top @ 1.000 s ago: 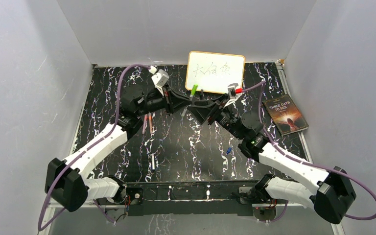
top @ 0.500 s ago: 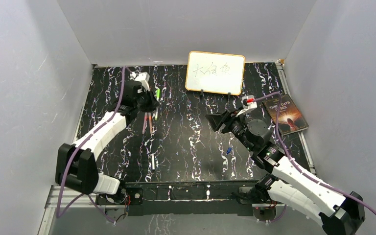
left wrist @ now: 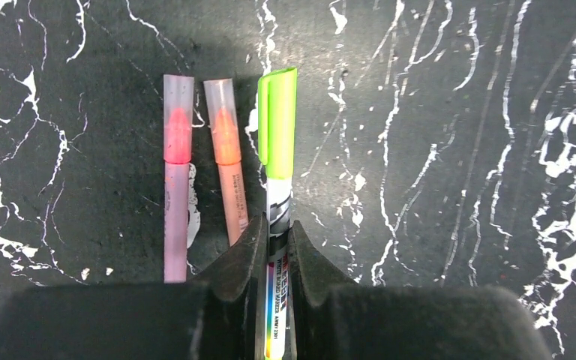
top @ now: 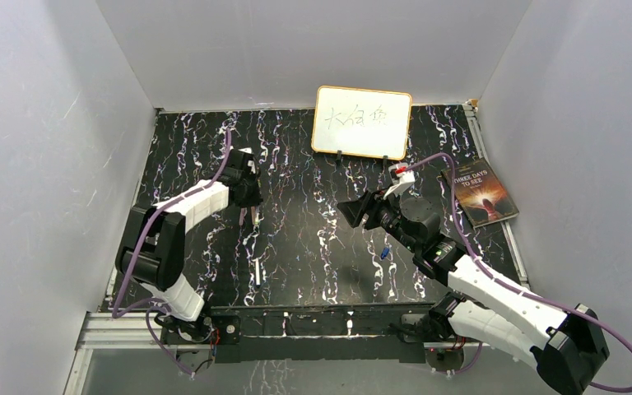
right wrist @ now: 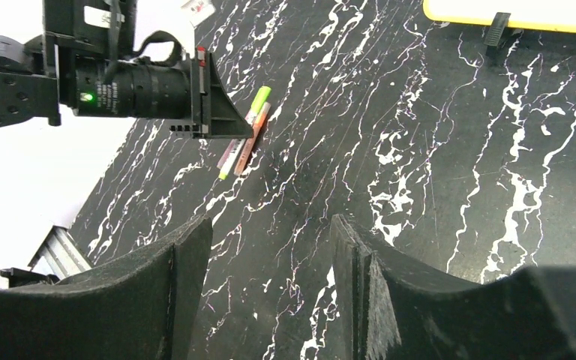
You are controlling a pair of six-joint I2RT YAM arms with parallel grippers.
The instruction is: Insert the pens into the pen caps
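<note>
Pinching the barrel of a white pen (left wrist: 278, 196) just below its bright green cap (left wrist: 277, 120), the left end effector (left wrist: 276, 234) has its jaws pressed onto the pen w/ no gap showing. The pen's lower end runs out of frame btwn the fingers, so its far end can't be seen. It runs parallel to and just beside an orange pen (left wrist: 229, 180) and a pink pen (left wrist: 176, 187) lying on the black marbled desk (left wrist: 450, 150), both w/ clear caps over their tips. The orange one's lower end is hidden behind a finger; the pink one's is cut off by the end effector body. From the top cam the left wrist mostly covers this group. The right end effector (right wrist: 270, 277) hangs above mid-desk w/ jaws spread wide, nothing btwn them. Near it lies a small blue piece (top: 385, 253), prob. a cap, too small to tell. A second white pen (top: 257, 271) lies alone nearer the arm bases. A whiteboard (top: 362, 122) stands at the far edge; a book (top: 479, 193) lies at right
</note>
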